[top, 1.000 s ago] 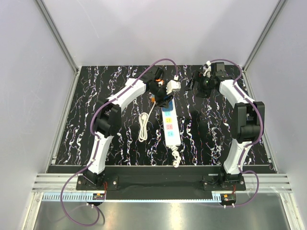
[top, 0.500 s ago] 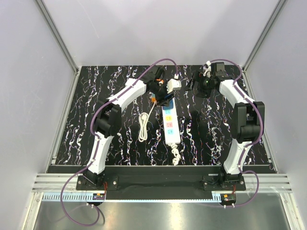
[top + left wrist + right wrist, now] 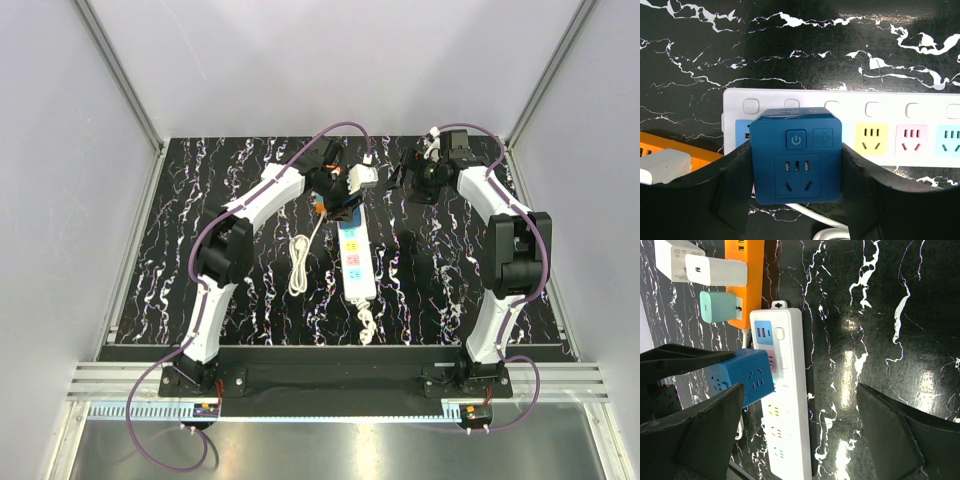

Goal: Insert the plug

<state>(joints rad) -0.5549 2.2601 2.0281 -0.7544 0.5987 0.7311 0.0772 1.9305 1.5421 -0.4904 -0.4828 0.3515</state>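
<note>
The plug [image 3: 796, 155] is a solid blue cube with a power button and a socket on its face. My left gripper [image 3: 796, 172] is shut on it, one black finger [image 3: 735, 190] pressing each side. It is held against the far end of the white power strip [image 3: 890, 107], over the pink socket second from that end; whether its pins are in is hidden. In the right wrist view the plug [image 3: 740, 377] sits slightly tilted at the strip [image 3: 790, 405]. My right gripper [image 3: 800, 430] stands open beside the strip, holding nothing.
An orange strip [image 3: 744, 265] lies beyond the white strip's end, carrying white adapters [image 3: 715, 270] and a mint one [image 3: 717, 306]. A coiled white cable [image 3: 298, 265] lies left of the power strip [image 3: 357, 265]. Grey walls enclose the black marbled table [image 3: 180, 250].
</note>
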